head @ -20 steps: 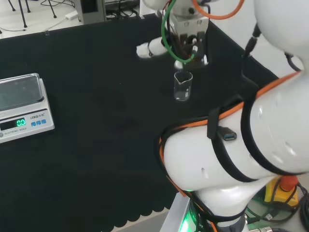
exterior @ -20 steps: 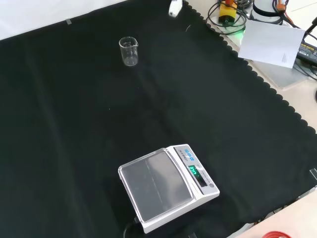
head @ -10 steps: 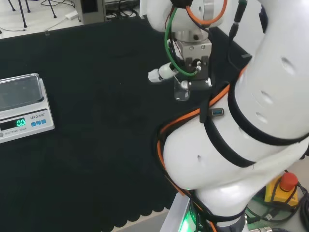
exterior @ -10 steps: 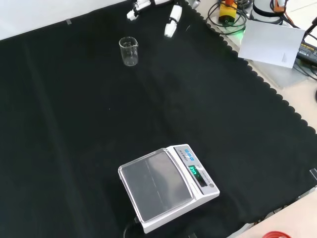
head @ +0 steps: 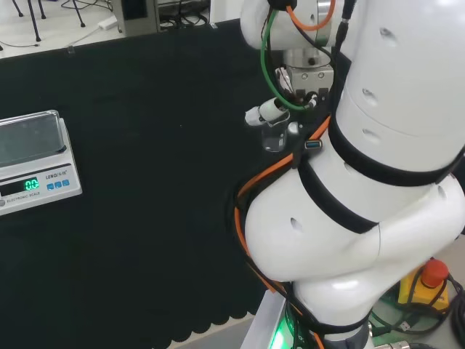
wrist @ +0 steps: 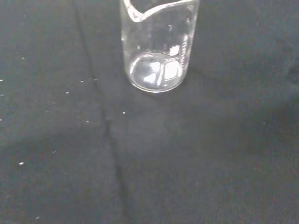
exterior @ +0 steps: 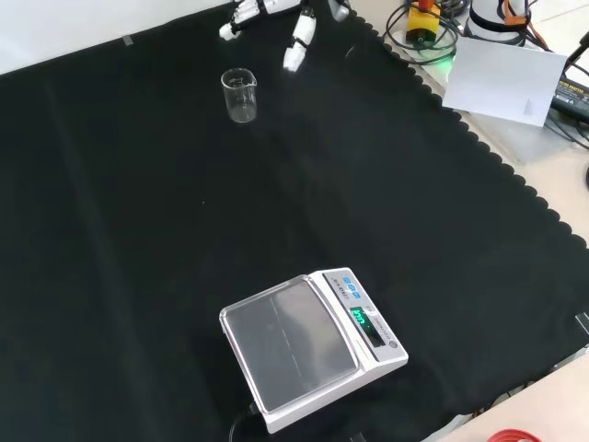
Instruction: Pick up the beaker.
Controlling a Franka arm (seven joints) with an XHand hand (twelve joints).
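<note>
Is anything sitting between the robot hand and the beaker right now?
Nothing visible. In the front view the robot hand hangs just above and right of the upright beaker, with bare black cloth between them. The scale stands far off, nearer the camera.

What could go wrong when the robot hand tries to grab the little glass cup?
The small clear glass beaker stands upright and alone on the black cloth, so a sideways bump from the black and white hand might tip it over. The hand's fingers are spread on both sides above it and not yet around it. If they close too high, they may only clip the rim.
</note>
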